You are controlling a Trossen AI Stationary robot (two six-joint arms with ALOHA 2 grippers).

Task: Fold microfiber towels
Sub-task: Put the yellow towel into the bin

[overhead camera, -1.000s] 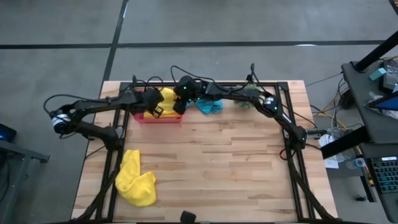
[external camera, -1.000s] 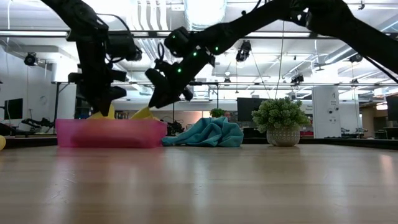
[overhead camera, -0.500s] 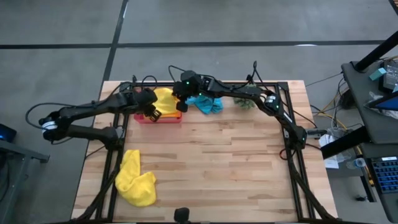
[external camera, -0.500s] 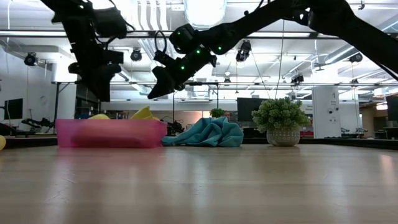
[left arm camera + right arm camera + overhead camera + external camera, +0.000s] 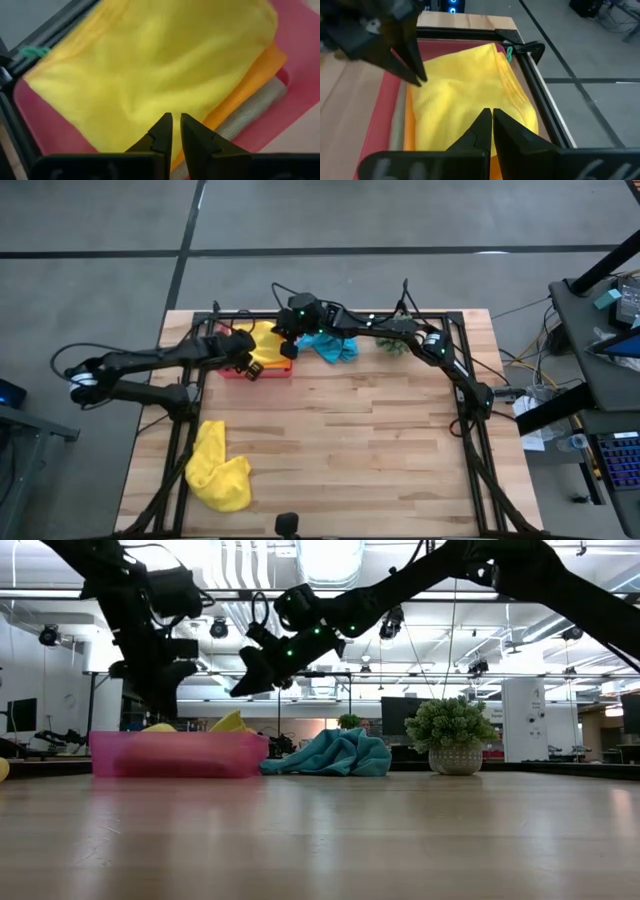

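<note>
While both arms hang over the flat pink rectangular tray (image 5: 228,370) at the table's far edge, neither holds anything. Folded yellow microfiber towel (image 5: 150,65) lies flat on top of a stack in the tray, over a folded orange towel (image 5: 250,80) and a grey one (image 5: 250,110), only their edges showing. High view: stack's long axis runs roughly along the far edge. Left gripper (image 5: 176,131) sits just above the yellow towel, fingers nearly together with a thin gap, empty. Right gripper (image 5: 492,125) above the same towel, fingers pressed together, empty. Wrist views show the stacked layers; low view shows only yellow peaks (image 5: 230,723) over the tray wall. Crumpled turquoise towel (image 5: 335,348) lies just right of the tray, unfolded. Second yellow towel (image 5: 217,468), bunched, lies near the front left, long axis front-to-back. Small green plant ball (image 5: 450,725) sits right of the turquoise towel.
</note>
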